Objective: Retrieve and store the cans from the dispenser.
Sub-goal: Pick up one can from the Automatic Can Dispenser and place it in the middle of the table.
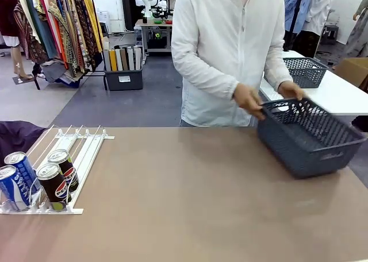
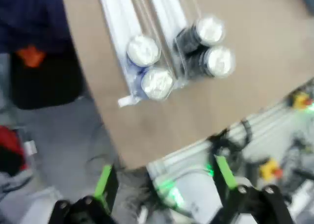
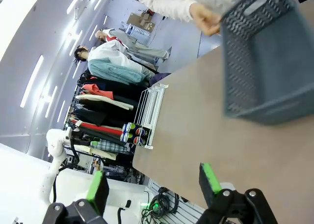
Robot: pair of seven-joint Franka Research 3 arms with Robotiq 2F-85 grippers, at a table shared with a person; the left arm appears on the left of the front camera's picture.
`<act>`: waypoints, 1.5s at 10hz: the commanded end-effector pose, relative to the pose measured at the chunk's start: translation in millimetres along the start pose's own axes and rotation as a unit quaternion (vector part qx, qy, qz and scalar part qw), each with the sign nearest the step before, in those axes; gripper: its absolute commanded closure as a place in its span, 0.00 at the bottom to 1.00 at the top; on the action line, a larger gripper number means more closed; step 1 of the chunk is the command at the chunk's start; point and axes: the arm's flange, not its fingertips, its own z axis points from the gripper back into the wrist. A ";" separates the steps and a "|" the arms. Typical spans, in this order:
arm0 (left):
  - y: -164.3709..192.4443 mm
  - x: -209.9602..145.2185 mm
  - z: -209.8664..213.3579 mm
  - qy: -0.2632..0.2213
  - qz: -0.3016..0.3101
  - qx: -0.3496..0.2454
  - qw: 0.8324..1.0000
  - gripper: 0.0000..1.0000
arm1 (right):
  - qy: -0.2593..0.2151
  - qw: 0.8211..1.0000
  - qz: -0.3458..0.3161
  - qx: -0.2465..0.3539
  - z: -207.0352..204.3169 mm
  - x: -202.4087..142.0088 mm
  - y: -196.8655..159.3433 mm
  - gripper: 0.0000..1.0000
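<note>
The cans (image 1: 54, 187) stand in the dispenser (image 1: 77, 142), left on the table (image 1: 184, 204); the basket (image 1: 299, 154) sits far right.

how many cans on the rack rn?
4, all at the near end of the white rack: one blue can in front, another blue can behind it; next lane over, one black can in front, another black can behind. None looks hidden.

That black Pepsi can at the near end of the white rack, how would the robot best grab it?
Likely from above with the left gripper, fingers on the upper body of the front black can, below its silver top. It stands nearly upright. Another black can sits close behind, so one finger takes the free outer side, the other the gap toward the blue can.
</note>
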 end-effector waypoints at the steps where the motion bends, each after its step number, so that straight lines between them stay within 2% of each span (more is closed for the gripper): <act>1: -22.4 24.6 -22.4 0.039 -0.065 0.083 0.994 0.00 | -0.008 1.000 0.007 0.009 0.8 5.3 1.9 0.00; 2: -32.9 36.0 -28.9 0.033 -0.060 0.085 0.994 0.00 | -0.008 1.000 0.007 0.009 0.8 5.3 1.9 0.00; 3: -22.1 16.8 -7.2 0.033 -0.042 0.046 0.998 0.00 | -0.008 1.000 0.007 0.009 0.8 5.3 1.9 0.00; 5: -22.1 16.8 -7.2 0.033 -0.042 0.046 0.998 0.00 | -0.008 1.000 0.007 0.009 0.8 5.3 1.9 0.00; 6: -35.8 30.1 -16.2 0.038 -0.061 0.059 0.996 0.00 | -0.008 1.000 0.007 0.009 0.8 5.3 1.9 0.00; 7: -35.9 34.3 -38.8 0.018 -0.013 0.035 0.999 0.00 | -0.008 1.000 0.007 0.009 0.8 5.3 1.9 0.00; 8: -32.2 36.1 -56.5 0.004 0.037 0.050 0.998 0.00 | -0.008 1.000 0.007 0.009 0.8 5.3 1.9 0.00; 9: -30.8 40.1 -73.5 0.000 0.058 0.039 0.998 0.00 | -0.008 1.000 0.007 0.009 0.8 5.3 1.9 0.00; 11: -29.5 43.1 -96.2 -0.023 0.112 0.081 0.990 0.00 | -0.008 1.000 0.007 0.009 0.8 5.3 1.9 0.00; 12: -24.9 46.9 -109.6 -0.019 0.134 0.104 0.985 0.00 | -0.008 1.000 0.007 0.009 0.8 5.3 1.9 0.00; 13: -23.0 50.4 -121.5 -0.003 0.142 0.104 0.984 0.00 | -0.008 1.000 0.007 0.009 0.8 5.3 1.9 0.00; 15: -23.5 57.3 -142.8 0.017 0.130 0.110 0.985 0.00 | -0.008 1.000 0.007 0.009 0.8 5.3 1.9 0.00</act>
